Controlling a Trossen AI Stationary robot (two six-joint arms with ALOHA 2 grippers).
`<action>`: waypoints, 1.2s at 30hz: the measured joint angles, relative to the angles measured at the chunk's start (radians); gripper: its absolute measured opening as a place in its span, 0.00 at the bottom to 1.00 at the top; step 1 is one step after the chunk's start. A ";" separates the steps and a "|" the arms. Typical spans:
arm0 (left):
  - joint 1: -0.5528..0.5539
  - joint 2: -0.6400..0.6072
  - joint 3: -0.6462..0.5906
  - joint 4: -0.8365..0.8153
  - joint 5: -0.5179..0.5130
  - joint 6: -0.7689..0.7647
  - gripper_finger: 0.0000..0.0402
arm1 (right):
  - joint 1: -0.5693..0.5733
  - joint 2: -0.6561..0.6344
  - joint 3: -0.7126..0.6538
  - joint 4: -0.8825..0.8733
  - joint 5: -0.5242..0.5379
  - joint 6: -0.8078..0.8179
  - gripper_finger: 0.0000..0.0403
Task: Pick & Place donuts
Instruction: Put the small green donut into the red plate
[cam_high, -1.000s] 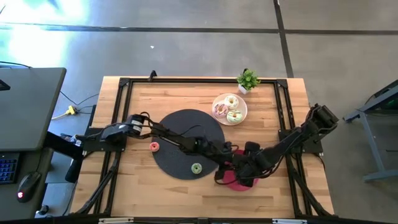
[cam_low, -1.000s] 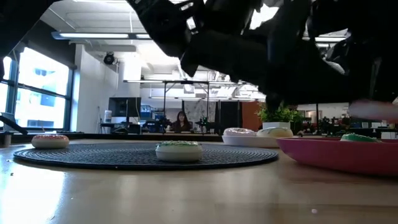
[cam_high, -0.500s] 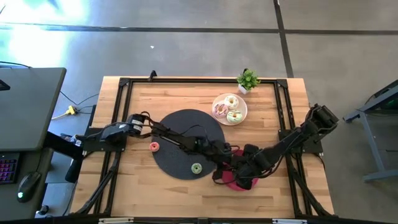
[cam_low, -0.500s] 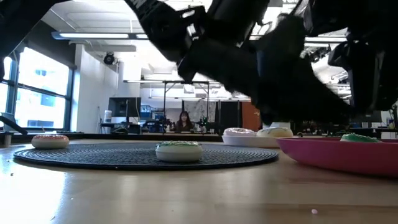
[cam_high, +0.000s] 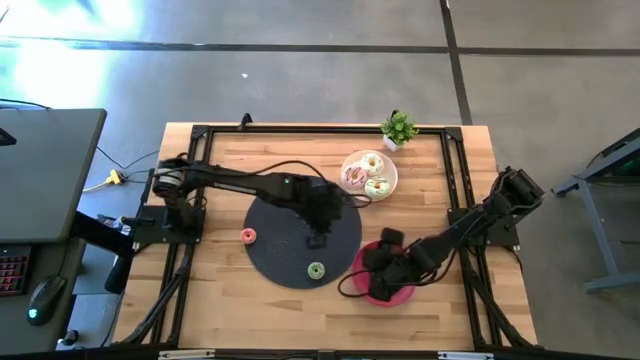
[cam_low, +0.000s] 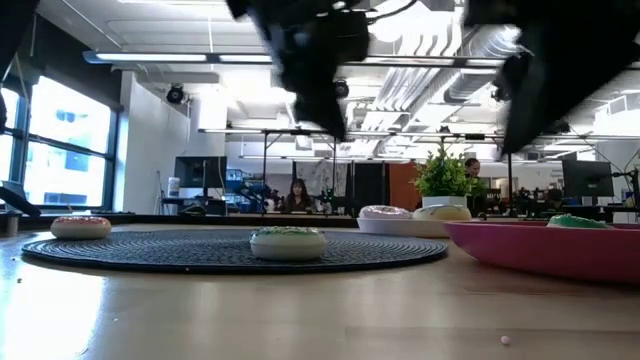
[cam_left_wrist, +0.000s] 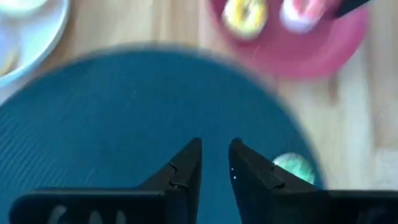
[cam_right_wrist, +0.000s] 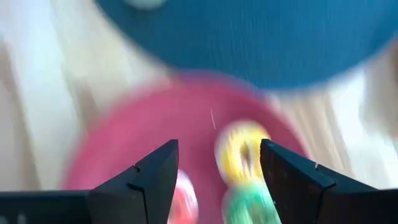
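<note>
My left gripper (cam_high: 318, 222) hangs over the black round mat (cam_high: 280, 205), empty, its fingers (cam_left_wrist: 186, 165) only a narrow gap apart. My right gripper (cam_high: 383, 262) is open and empty above the red plate (cam_high: 372, 292). In the right wrist view that plate (cam_right_wrist: 124, 137) holds a tiny yellow donut (cam_right_wrist: 242, 152), a green one (cam_right_wrist: 249, 202) and a pink-red one (cam_right_wrist: 186, 202). A tiny green donut (cam_high: 316, 270) lies flat on the mat and a pink one (cam_high: 248, 236) at its left rim. The three larger donuts (cam_high: 368, 175) lie on the white plate (cam_high: 392, 178).
A small potted plant (cam_high: 399, 129) stands at the far edge beside the white plate. Black frame rails (cam_high: 190, 200) run along the table's left, right and far sides. Bare wood (cam_high: 260, 310) lies along the near edge. People show in the room beyond the table (cam_low: 295, 195).
My left gripper has pulled back from over the red plate, going up and toward the table's far left, and now hangs over the mat. My right gripper has stayed over the red plate and risen a little. The donuts on the mat have not moved.
</note>
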 joint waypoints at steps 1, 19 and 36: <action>-0.005 -0.021 -0.009 -0.029 -0.028 0.009 0.18 | 0.000 0.000 0.000 0.065 0.034 -0.034 0.53; -0.141 -0.870 -0.738 0.241 -0.310 -0.154 0.17 | -0.172 0.247 0.000 0.920 -0.235 -0.630 0.53; -0.139 -1.060 -0.916 0.300 -0.369 -0.232 0.17 | -0.262 0.387 0.003 0.890 -0.391 -0.607 0.38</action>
